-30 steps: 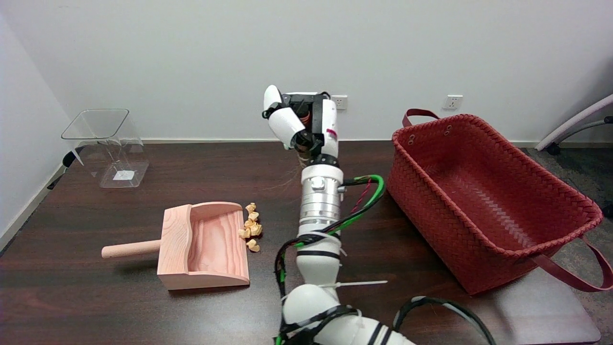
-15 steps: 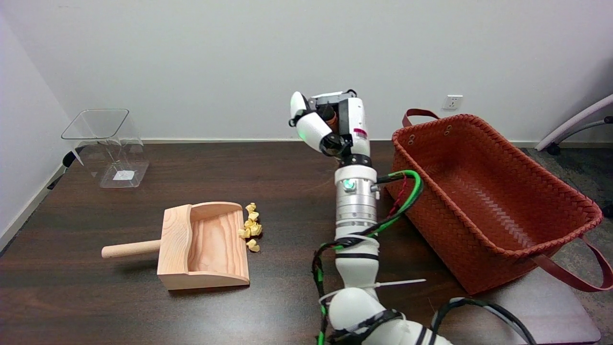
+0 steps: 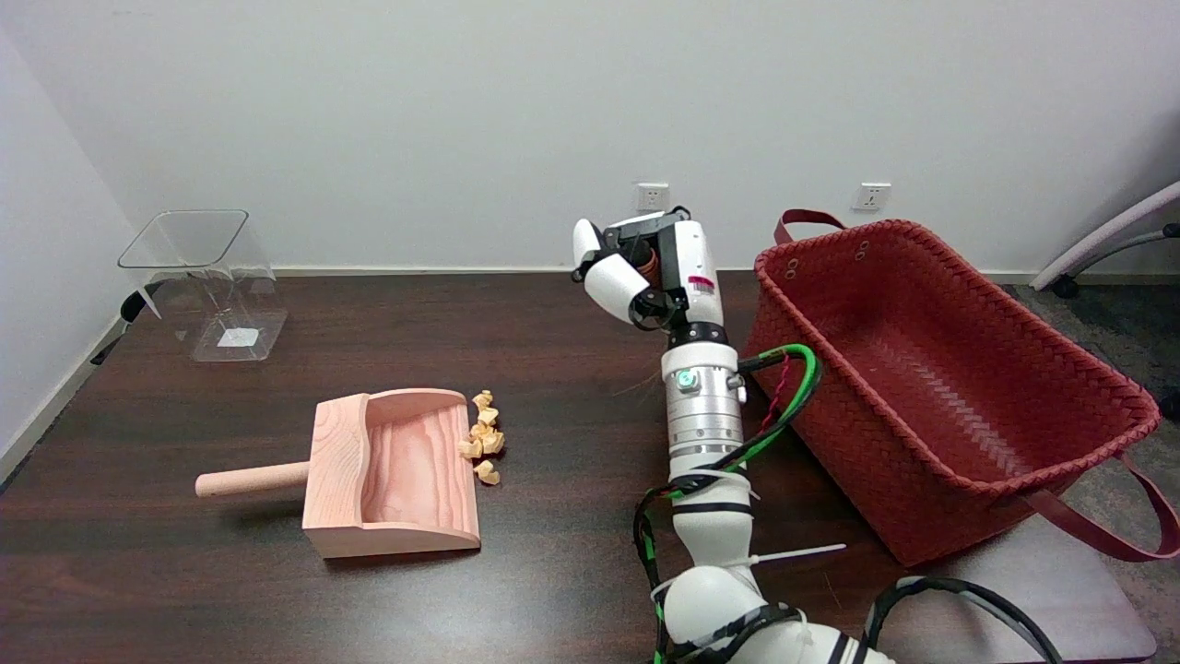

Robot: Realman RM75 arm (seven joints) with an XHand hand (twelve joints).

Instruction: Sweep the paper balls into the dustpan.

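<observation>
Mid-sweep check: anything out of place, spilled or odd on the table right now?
The paper balls lie in a clump at the mouth of the wooden dustpan, not inside it. The right hand is up by the red basket, far from them. Nothing looks spilled or damaged.

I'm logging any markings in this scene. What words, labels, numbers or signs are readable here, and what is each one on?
No text can be read here.
Red label on the right hand: too small and blurred to read.
White sticker at the bottom of the clear container: too small to read.
The dustpan, basket and two wall sockets show no writing.
</observation>
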